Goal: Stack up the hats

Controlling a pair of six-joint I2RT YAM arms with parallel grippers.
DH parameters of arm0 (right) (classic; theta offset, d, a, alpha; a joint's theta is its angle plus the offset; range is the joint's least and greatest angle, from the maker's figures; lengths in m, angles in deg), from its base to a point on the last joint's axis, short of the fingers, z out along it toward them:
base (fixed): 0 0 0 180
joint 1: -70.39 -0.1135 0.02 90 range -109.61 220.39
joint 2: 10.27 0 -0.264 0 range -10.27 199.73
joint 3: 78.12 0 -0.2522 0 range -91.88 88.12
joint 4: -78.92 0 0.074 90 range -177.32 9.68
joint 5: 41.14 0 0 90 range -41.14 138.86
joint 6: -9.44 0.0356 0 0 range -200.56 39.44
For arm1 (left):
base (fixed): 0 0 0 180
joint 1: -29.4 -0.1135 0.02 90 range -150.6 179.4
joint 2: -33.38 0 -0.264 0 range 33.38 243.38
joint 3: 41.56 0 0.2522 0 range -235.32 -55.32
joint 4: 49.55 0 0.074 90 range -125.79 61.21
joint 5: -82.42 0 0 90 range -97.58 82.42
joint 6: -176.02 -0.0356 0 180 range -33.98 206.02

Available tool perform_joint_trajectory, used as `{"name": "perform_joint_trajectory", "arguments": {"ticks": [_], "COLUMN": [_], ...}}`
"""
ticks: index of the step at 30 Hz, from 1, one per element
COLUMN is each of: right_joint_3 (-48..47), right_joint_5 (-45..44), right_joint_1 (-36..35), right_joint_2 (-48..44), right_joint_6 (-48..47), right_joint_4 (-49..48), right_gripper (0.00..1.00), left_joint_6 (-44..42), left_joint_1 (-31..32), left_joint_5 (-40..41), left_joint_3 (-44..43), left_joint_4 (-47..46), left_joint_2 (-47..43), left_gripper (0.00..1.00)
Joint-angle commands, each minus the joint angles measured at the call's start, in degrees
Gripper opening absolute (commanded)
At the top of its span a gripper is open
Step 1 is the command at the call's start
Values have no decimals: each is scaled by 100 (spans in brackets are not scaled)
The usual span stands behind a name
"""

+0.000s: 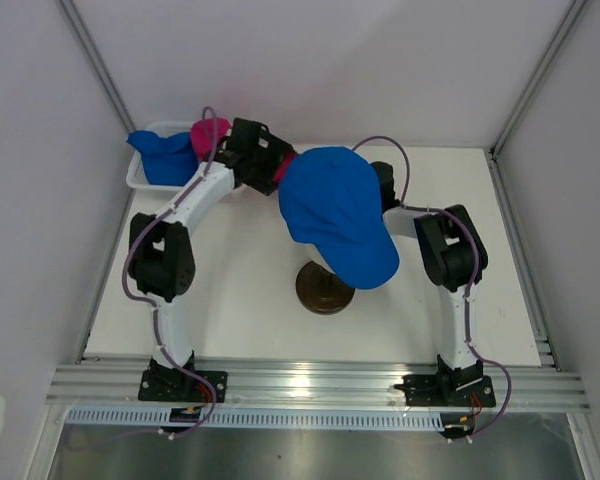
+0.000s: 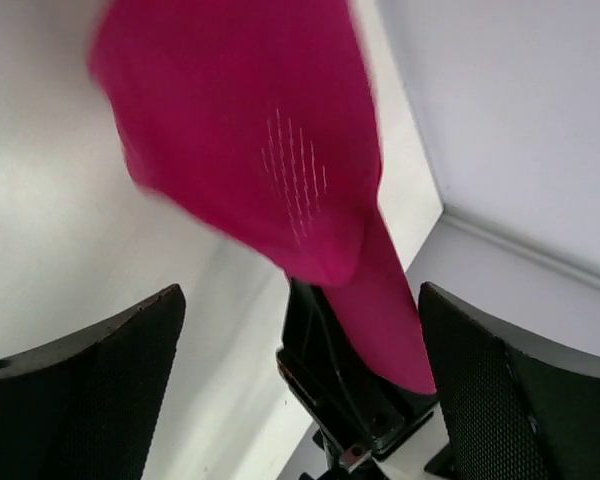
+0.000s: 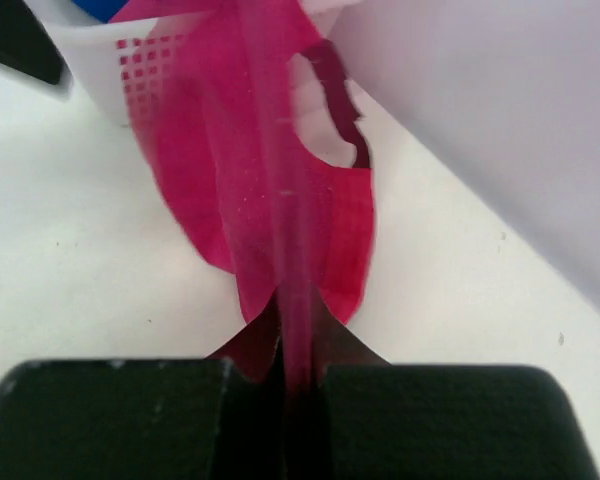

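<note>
A royal blue hat (image 1: pixel 332 212) sits on the mannequin head in the middle of the table and hides all but the head's dark base (image 1: pixel 324 289). My right gripper (image 3: pixel 300 385) is shut on a fold of a magenta pink hat (image 3: pixel 270 190) and holds it up off the table; in the top view the blue hat covers its fingers. My left gripper (image 2: pixel 300 400) is open, its fingers (image 2: pixel 90 390) apart on either side above that pink hat (image 2: pixel 250 130). In the top view it (image 1: pixel 272 160) is just left of the blue hat, with a bit of pink hat (image 1: pixel 286 166) showing.
A white mesh basket (image 1: pixel 138 172) stands at the back left with another blue hat (image 1: pixel 166 156) and a pink one (image 1: pixel 204 134) in it; it also shows in the right wrist view (image 3: pixel 130 70). White walls close in the back and both sides.
</note>
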Motion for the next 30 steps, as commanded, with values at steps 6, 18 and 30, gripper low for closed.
{"name": "perform_joint_trajectory", "arguments": {"ticks": [6,18,30], "right_joint_3": [-608,-1258,-1024], "right_joint_5": [-1140,-1183,-2984], "right_joint_1": [1005,1611,1324], "right_joint_2": [-159,-440,-2574], "right_joint_6": [2322,5333,9344], "right_joint_4": [-778,-655,1085], "right_gripper": [0,0,0], "left_joint_6": [-1814,-3713,-4208], "left_joint_1": [-1005,-1181,-1296], "left_joint_5": [-408,129,13], "left_joint_3": [119,162,962], "left_joint_4": [-200,-676,-1151], "left_joint_2": [-913,-2055,-3093], "left_gripper": [100,100,99]}}
